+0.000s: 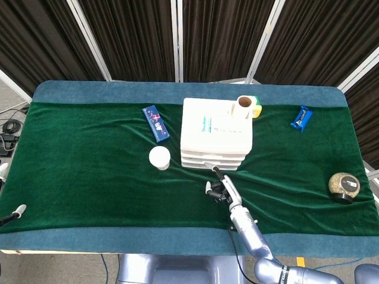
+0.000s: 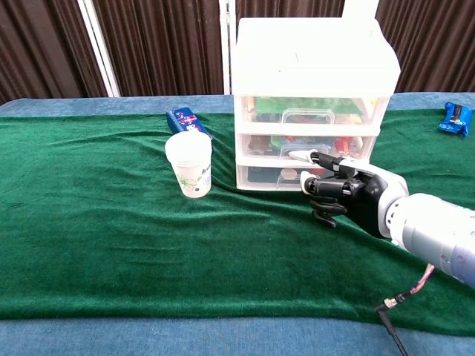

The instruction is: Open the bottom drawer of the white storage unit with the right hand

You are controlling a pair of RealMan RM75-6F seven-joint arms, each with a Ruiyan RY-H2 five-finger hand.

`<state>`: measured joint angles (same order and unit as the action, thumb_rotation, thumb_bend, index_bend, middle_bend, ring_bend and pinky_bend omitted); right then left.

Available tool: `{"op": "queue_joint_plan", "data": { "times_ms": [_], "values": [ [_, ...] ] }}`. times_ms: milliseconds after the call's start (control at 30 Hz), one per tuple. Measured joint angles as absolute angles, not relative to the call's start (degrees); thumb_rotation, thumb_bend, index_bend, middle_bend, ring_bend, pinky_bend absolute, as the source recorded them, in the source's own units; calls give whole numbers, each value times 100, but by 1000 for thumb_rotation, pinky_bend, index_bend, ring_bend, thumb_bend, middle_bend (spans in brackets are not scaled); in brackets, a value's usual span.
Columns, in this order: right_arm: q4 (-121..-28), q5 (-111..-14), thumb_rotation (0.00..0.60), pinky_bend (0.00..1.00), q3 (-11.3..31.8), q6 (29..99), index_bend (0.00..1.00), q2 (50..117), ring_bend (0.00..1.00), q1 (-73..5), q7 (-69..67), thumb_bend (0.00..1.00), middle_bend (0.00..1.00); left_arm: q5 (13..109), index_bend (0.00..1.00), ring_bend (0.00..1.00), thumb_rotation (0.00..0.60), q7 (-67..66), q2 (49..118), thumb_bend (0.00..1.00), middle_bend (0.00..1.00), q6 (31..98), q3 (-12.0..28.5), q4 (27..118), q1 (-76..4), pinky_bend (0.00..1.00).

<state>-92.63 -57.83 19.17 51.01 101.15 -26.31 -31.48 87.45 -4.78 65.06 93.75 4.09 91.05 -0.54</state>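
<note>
Right hand (image 2: pixel 335 194), fingers curled with one extended, empty, at 6 o'clock of the white storage unit (image 1: pixel 216 139); contact with the bottom drawer (image 2: pixel 286 176) seems likely.
</note>
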Motion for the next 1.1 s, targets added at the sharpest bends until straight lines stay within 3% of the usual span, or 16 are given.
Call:
{"op": "queue_joint_plan", "data": {
  "times_ms": [933,1100],
  "values": [
    [-8710,-5724,600,870,2072,5037,141,10577,997,-2778,-3198,634,971,8728,0,0,600,-359,6448,34,0,9361,413,9121,-47,0],
    [-8717,-5744,600,870,2106,4964,216,10581,997,-2794,-3273,636,971,8720,0,0,600,-346,6444,33,0,9352,413,9119,-48,0]
  ]
}}
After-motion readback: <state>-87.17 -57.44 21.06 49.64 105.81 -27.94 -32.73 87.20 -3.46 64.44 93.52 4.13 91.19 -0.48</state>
